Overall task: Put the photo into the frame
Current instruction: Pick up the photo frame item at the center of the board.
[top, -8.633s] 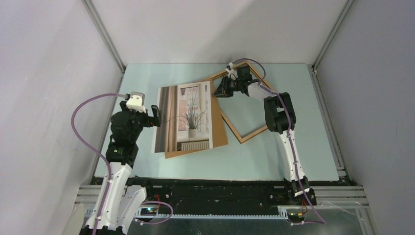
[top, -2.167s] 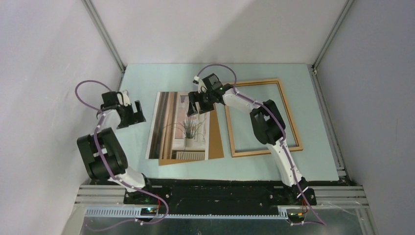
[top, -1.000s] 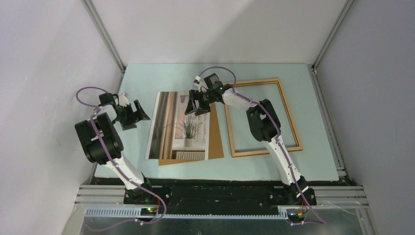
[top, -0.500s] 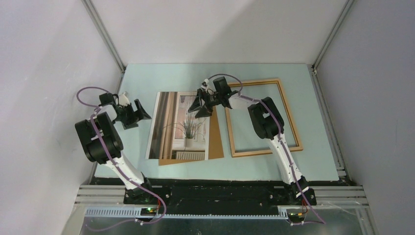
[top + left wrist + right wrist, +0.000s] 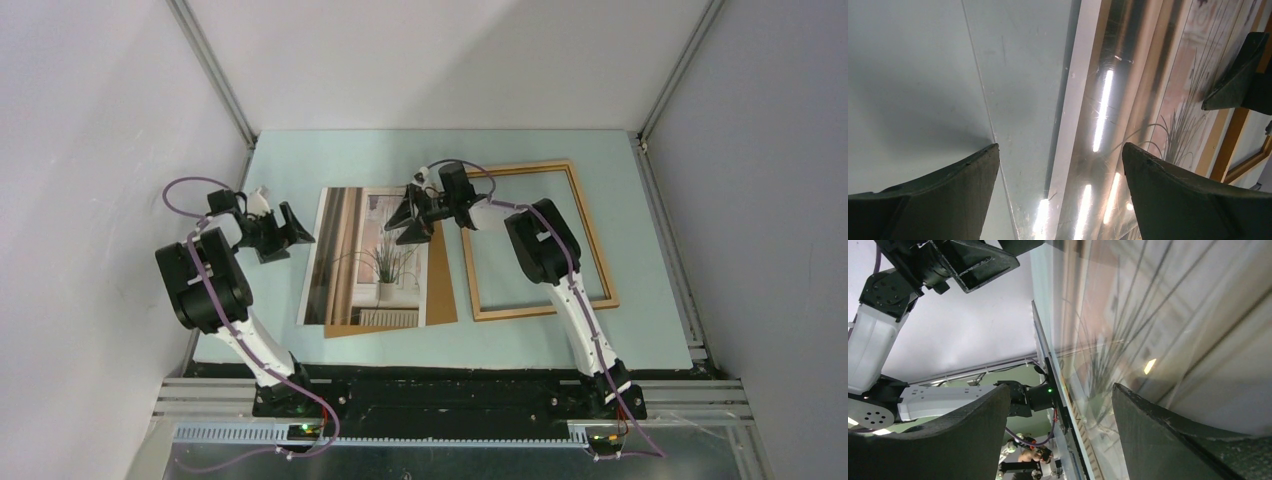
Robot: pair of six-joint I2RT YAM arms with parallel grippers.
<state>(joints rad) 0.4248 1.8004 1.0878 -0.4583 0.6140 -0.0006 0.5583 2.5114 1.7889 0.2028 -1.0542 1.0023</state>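
Note:
The photo (image 5: 365,255) of a grassy plant lies flat and glossy, left of the frame (image 5: 545,307), which rests empty on the table. My left gripper (image 5: 296,228) is open and low at the photo's left edge. In the left wrist view, the photo's white border (image 5: 1073,100) runs between the spread jaws of the left gripper (image 5: 1059,147). My right gripper (image 5: 408,218) is open over the photo's upper right part and holds nothing. The right wrist view has the photo (image 5: 1158,315) close beside the right gripper (image 5: 1060,389).
A plain brown backing board (image 5: 441,282) lies under the photo and sticks out at its right and bottom. Grey walls enclose the pale green table (image 5: 330,160) on three sides. The arm bases and a black rail (image 5: 430,395) run along the near edge.
My right gripper has turned at the wrist and shifted slightly right over the photo, its jaws a little narrower. My left gripper has edged right toward the photo's left edge.

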